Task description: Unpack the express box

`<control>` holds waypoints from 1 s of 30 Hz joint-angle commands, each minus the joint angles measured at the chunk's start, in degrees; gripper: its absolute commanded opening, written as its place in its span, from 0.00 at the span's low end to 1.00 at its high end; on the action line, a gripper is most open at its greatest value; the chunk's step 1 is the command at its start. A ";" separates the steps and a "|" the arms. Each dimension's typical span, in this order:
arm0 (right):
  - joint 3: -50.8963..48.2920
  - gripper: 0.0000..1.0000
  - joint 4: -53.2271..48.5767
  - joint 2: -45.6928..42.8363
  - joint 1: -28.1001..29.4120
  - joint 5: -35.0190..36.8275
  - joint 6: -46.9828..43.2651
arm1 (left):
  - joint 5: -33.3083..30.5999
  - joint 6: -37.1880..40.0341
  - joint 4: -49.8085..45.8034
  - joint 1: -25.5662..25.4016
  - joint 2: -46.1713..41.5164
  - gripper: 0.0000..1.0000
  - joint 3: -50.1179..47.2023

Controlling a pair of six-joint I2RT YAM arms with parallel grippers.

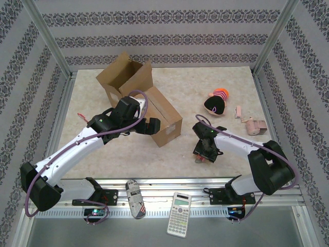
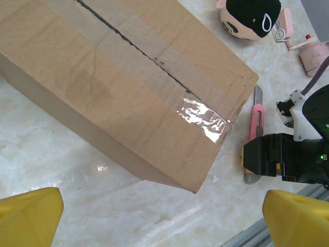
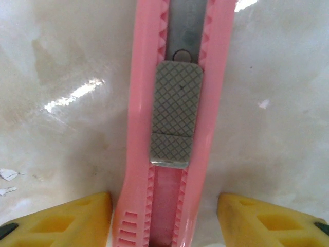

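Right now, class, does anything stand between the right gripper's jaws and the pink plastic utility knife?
Nothing visible does. The right gripper straddles the pink plastic utility knife, which lies flat on the white marble tabletop, with no other object between it and either yellow jaw.

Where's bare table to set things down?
Free: table strip at the back between open box and toy; front middle between sealed box and right gripper. Crowded: right side, with toy, pink gadget, knife.
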 commanded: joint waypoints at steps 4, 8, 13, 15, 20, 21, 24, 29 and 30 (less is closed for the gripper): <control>-1.69 0.50 7.05 2.52 1.22 -1.20 -0.38 | 0.55 1.08 -1.53 0.57 0.19 1.00 1.44; -2.24 0.44 8.15 2.43 1.24 -1.65 -0.64 | 0.64 0.94 -1.52 0.58 0.15 1.00 1.42; -2.87 0.40 9.40 1.94 1.40 -1.92 -0.81 | 1.25 0.53 -1.36 0.58 0.20 1.00 1.48; -3.21 0.39 9.63 1.35 1.46 -1.88 -0.84 | 1.90 0.45 -1.20 0.58 0.21 1.00 1.43; -3.58 0.36 8.63 -1.51 1.49 -1.02 -1.59 | 4.75 0.22 -0.58 0.56 0.18 1.00 1.69; -3.50 0.36 8.07 -2.36 1.49 -0.72 -1.91 | 5.61 0.23 -0.31 0.58 0.25 1.00 1.80; -2.89 0.35 6.24 -6.00 1.56 0.39 -3.68 | 8.09 0.28 0.69 0.49 0.51 1.00 1.79; -0.90 0.35 2.10 -16.11 1.49 1.77 -9.96 | 12.02 0.13 3.11 0.25 1.48 1.00 1.45; -0.33 0.35 1.35 -18.74 1.49 1.62 -11.65 | 13.07 0.06 3.80 0.18 1.69 1.00 1.52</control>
